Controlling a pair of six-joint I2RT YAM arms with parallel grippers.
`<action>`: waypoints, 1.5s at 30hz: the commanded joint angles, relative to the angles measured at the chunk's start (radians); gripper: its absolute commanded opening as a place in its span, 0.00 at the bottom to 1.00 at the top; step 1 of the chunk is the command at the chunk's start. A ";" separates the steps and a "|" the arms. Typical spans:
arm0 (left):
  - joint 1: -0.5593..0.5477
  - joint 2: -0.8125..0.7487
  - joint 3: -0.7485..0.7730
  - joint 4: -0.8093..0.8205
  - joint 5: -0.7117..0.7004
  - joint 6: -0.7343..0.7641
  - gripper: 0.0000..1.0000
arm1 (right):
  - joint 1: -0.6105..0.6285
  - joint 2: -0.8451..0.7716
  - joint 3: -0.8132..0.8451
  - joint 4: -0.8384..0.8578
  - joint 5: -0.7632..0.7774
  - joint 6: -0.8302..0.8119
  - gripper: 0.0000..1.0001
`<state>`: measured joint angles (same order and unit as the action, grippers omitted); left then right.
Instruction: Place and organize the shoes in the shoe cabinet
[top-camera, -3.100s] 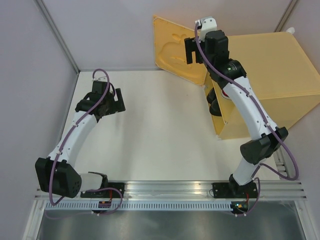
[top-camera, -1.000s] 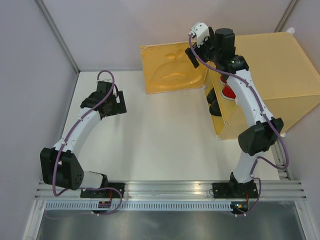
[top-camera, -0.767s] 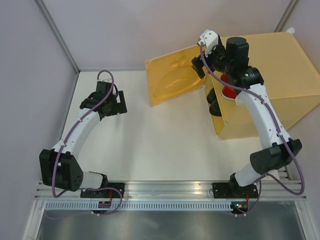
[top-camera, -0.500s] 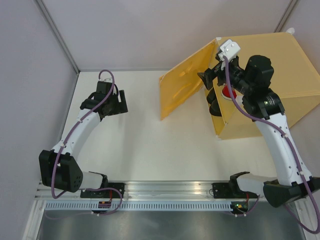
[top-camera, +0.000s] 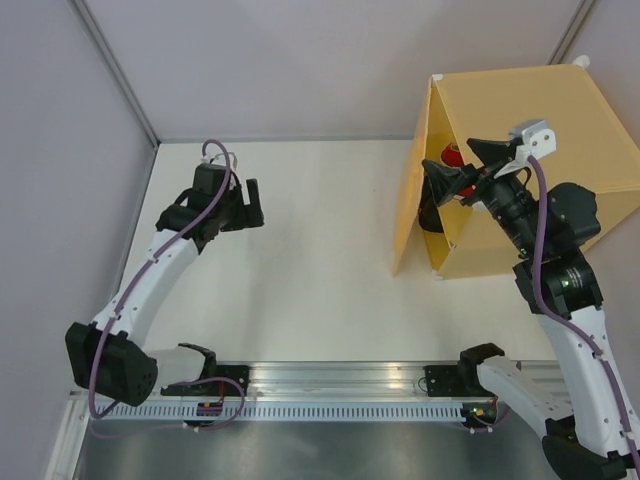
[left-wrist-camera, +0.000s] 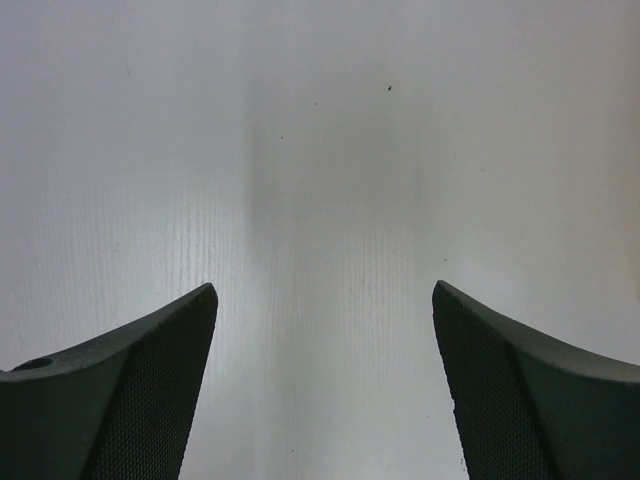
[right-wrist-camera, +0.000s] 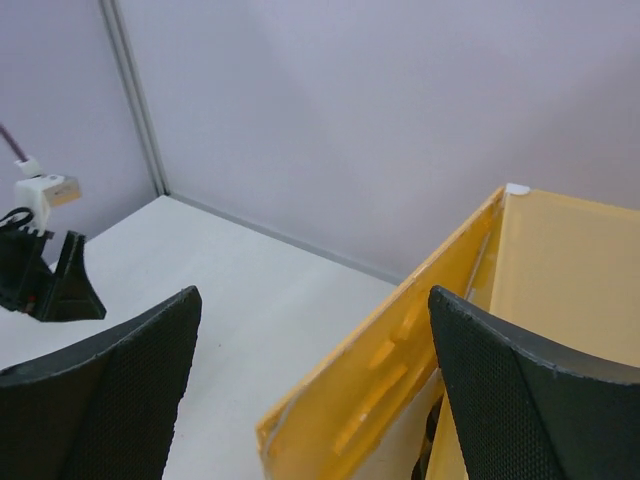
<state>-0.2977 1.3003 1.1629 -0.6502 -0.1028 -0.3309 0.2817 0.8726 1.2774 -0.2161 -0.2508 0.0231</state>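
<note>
The yellow-orange shoe cabinet (top-camera: 545, 120) stands at the back right. Its door (top-camera: 407, 215) hangs a little ajar, edge-on to the top camera. Through the gap I see part of a red sneaker (top-camera: 453, 153) and part of a black dress shoe (top-camera: 430, 214) inside. My right gripper (top-camera: 462, 166) is open and empty, hovering above the gap at the door's top edge. In the right wrist view the door (right-wrist-camera: 370, 390) lies between my open fingers, below them, beside the cabinet top (right-wrist-camera: 570, 270). My left gripper (top-camera: 250, 204) is open and empty above the white table (left-wrist-camera: 320, 180).
Grey walls close in the back and left of the table (top-camera: 300, 260). The aluminium rail (top-camera: 340, 378) with both arm bases runs along the near edge. The left arm's wrist (right-wrist-camera: 45, 270) shows at the left of the right wrist view.
The door has swung from wide open at the back to nearly shut against the cabinet. My right arm has followed it rightward and nearer. My left gripper has turned slightly to the right.
</note>
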 joint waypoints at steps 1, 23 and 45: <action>0.002 -0.134 -0.008 -0.002 -0.034 0.006 0.91 | 0.001 -0.046 -0.018 0.040 0.158 0.098 0.98; 0.003 -0.780 0.038 -0.229 -0.190 -0.031 1.00 | -0.001 -0.475 -0.108 -0.393 0.617 0.141 0.98; 0.003 -0.958 -0.035 -0.264 -0.236 -0.039 1.00 | -0.001 -0.597 -0.236 -0.439 0.430 0.140 0.98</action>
<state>-0.2977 0.3374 1.1419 -0.9043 -0.3347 -0.3496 0.2813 0.2481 1.0546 -0.6662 0.2058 0.1570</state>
